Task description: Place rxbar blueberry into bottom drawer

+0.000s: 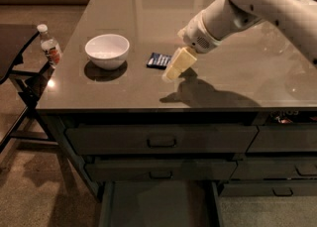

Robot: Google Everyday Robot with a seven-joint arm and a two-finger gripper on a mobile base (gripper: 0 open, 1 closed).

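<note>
Blue-wrapped rxbar blueberry (158,60), one, just beside jaws; one bowl (107,51)

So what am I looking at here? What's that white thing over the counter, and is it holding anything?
The white thing is a robot arm. The cream piece at its end is the gripper, the robot's hand. It is low over the counter, at the right end of a blue snack bar. The bar lies flat on the counter and does not look lifted. Further left stands a white bowl, and a small bottle stands by the counter's left edge. The one camera looks down from the front. Below, the bottom drawer is pulled open.
</note>
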